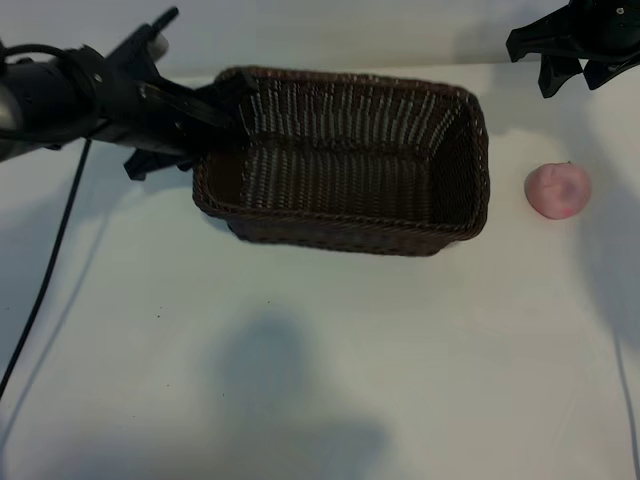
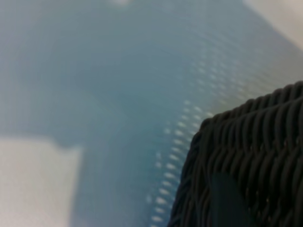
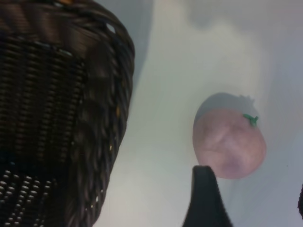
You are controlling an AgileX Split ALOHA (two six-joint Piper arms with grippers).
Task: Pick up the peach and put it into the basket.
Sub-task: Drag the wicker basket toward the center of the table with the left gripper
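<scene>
The peach (image 1: 558,190) is a small pink fruit lying on the white table to the right of the basket (image 1: 345,232), apart from it. The dark brown wicker basket stands at the middle back with nothing showing inside. My left gripper (image 1: 228,122) reaches over the basket's left end wall and is shut on it; in the left wrist view one dark finger (image 2: 227,203) lies against the weave (image 2: 265,142). My right gripper (image 1: 572,82) hangs open behind the peach, holding nothing. The right wrist view has the peach (image 3: 229,142) just beyond one fingertip (image 3: 204,189).
A black cable (image 1: 45,270) runs down the table's left side. White table (image 1: 320,360) stretches in front of the basket and around the peach. The basket's right wall (image 3: 94,118) stands a short way from the peach.
</scene>
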